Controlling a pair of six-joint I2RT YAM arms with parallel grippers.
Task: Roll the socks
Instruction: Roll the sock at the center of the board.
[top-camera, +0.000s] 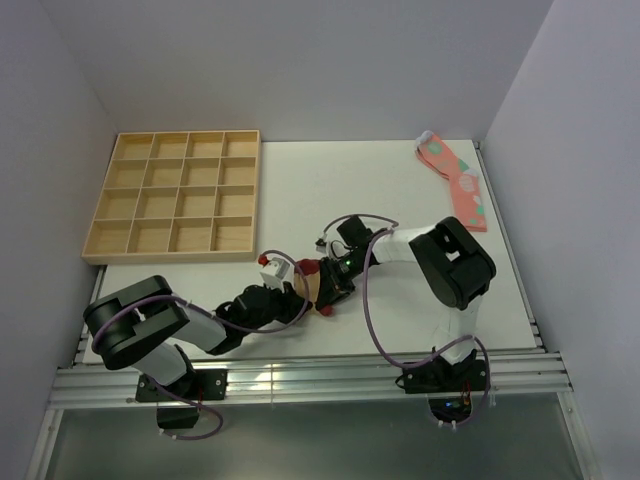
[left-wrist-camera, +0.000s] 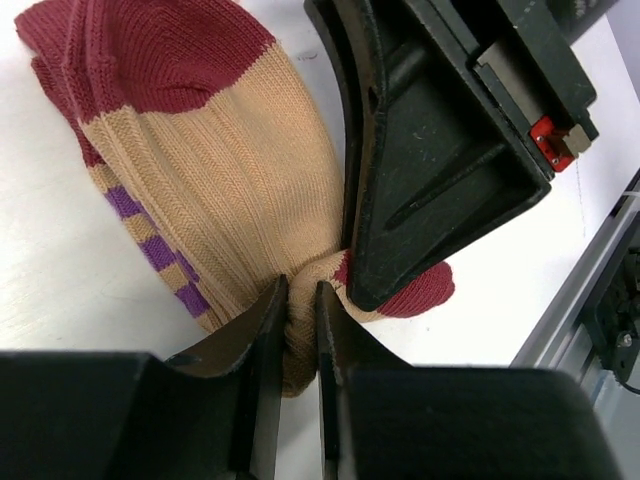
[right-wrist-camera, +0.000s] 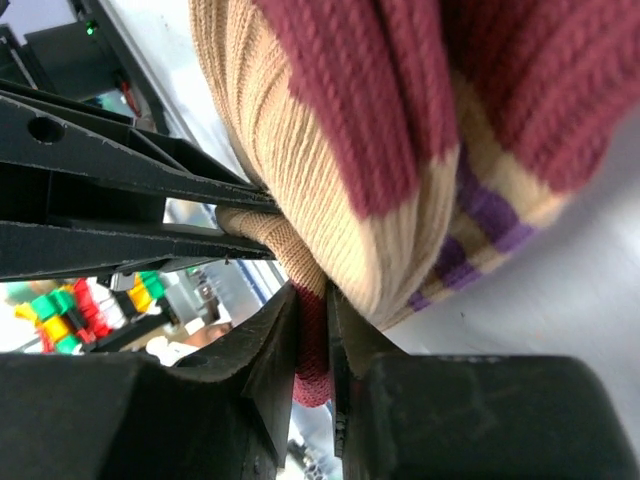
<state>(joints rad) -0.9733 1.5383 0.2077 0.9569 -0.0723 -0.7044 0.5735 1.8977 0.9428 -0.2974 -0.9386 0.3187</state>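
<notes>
Through the overhead camera I see a white counter (top-camera: 300, 190) boxed in by plain pale walls (top-camera: 300, 60) on the left, back and right. A metal rail (top-camera: 300, 385) runs along its near edge. At the far left sits a shallow wooden tray (top-camera: 165, 256), divided into a grid of small compartments. Near the middle of the counter, toward the near edge, the tan socks (top-camera: 312, 286) are bunched between my two grippers. They have dark red toe and heel and purple stripes at the cuff. In the back right corner the spotted pink socks (top-camera: 455, 180) lie flat, well apart from everything else.

My left arm (top-camera: 150, 325) is folded low, its forearm reaching right along the counter to the bundle. In its wrist view the left gripper (left-wrist-camera: 301, 300) is narrowed to a slim gap and pinches a fold of tan knit at the edge of the socks. My right arm (top-camera: 455, 262) rises from its base. Its forearm stretches left, and the wrist drops onto the bundle from the far side. The right gripper (right-wrist-camera: 312, 330) is likewise almost closed, nipping a dark red bit of the socks. It sits just beside the left gripper's fingers (right-wrist-camera: 120, 175), which come in from the left of that view. The tips of the two grippers are close together on the same corner of fabric.
</notes>
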